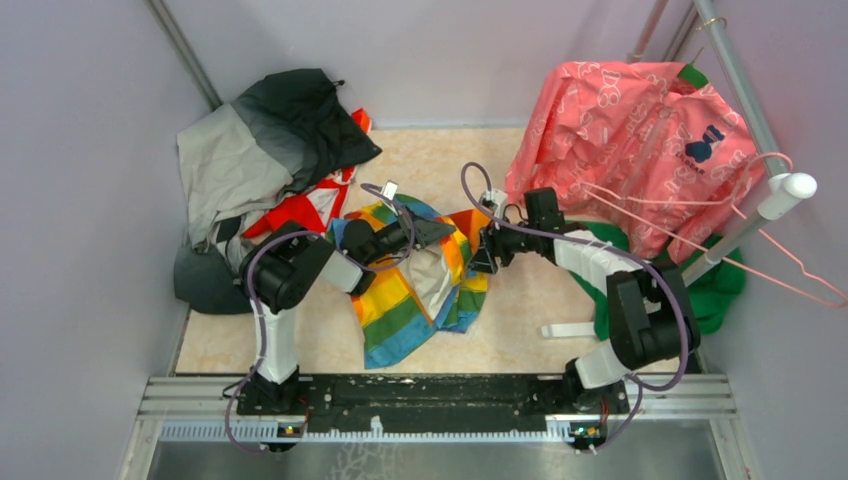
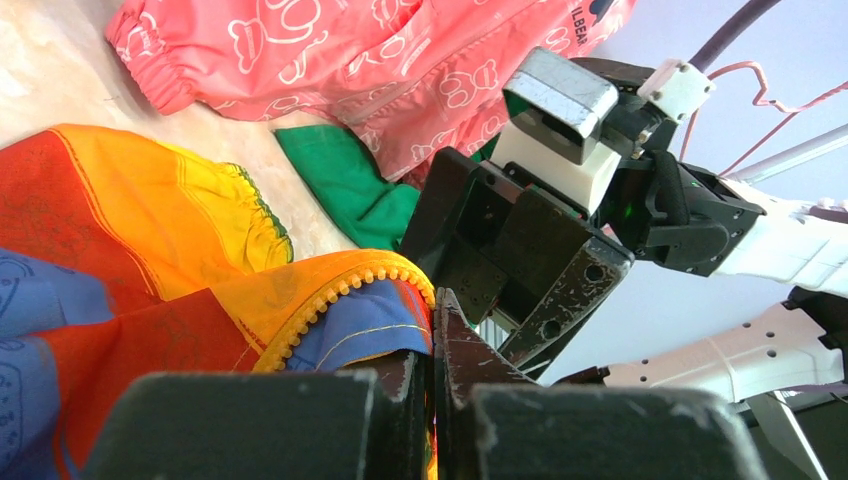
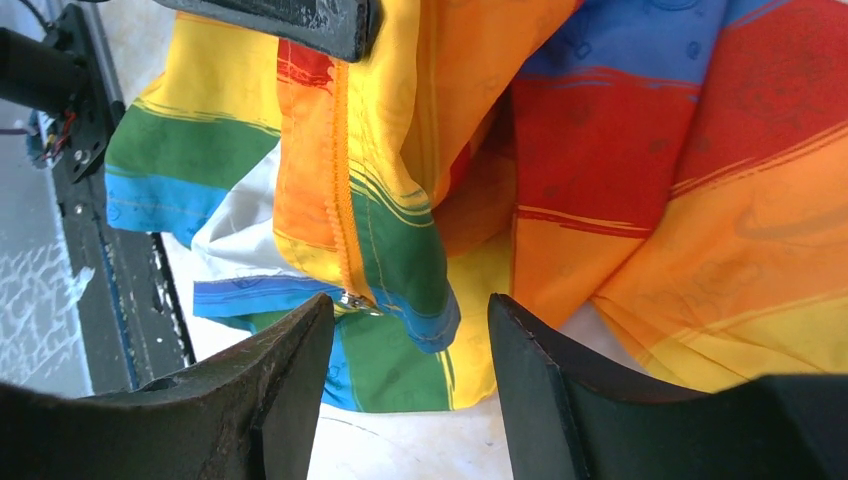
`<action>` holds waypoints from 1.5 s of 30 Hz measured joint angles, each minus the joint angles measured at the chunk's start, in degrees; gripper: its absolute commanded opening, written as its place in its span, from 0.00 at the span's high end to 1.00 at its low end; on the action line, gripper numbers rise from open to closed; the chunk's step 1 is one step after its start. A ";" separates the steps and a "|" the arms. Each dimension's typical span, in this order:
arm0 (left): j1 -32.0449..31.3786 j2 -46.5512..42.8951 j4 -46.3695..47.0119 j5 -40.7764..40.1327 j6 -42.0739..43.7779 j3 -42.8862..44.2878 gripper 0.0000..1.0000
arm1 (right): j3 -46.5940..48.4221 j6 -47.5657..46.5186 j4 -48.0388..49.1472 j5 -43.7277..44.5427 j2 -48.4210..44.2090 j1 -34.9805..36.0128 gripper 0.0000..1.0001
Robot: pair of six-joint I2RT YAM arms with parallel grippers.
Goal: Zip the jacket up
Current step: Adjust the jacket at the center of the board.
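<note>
The left hand [image 2: 437,320] fills the bottom of its own wrist view. Its black fingers are pressed together on the jacket [image 1: 420,300], pinching the fabric edge beside the orange zipper [image 2: 330,300]. The jacket lies crumpled mid-table [image 1: 520,340] between the two hands. It is thin, slippery-looking cloth in broad rainbow bands, with pale lining showing.

From that pinch the zipper runs as a straight toothed line down to a small metal slider [image 3: 353,298], so its long axis points toward the right hand [image 3: 410,320]. That hand hovers with its fingers moderately apart and holds nothing. The slider sits just inside the finger on the left of that view, so the right arm looks the nearer one for the pull.

Left of the jacket is a heaped grey-and-black jacket [image 1: 270,140], and right of it a pink patterned garment [image 1: 640,130].
</note>
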 measured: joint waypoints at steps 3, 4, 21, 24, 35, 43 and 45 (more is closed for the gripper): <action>0.00 0.00 0.02 0.31 0.00 0.00 1.00 | 0.00 0.00 0.52 -1.64 1.75 0.00 0.43; 0.00 -0.02 0.02 0.39 -0.02 0.00 1.00 | 0.00 0.02 0.63 -1.92 2.36 0.00 0.43; 0.28 -0.55 0.09 0.87 0.90 -0.31 1.00 | 0.20 -3.10 -3.04 -4.87 5.18 -0.42 1.00; 0.52 -0.90 0.11 0.81 2.78 -0.61 1.00 | 0.55 -5.20 -5.86 -2.12 2.01 -0.48 1.00; 0.11 -3.10 -10.54 -0.81 18.43 3.13 1.00 | 4.24 -13.60 -14.75 12.35 -4.90 -0.42 1.00; -3.52 1.33 -21.59 -5.18 28.35 10.27 0.97 | 6.14 -15.52 -18.56 25.03 -0.96 -0.37 1.00; -4.11 2.12 -23.89 -6.67 29.79 10.86 0.90 | 6.14 -15.63 -18.75 26.69 -0.24 -0.37 1.00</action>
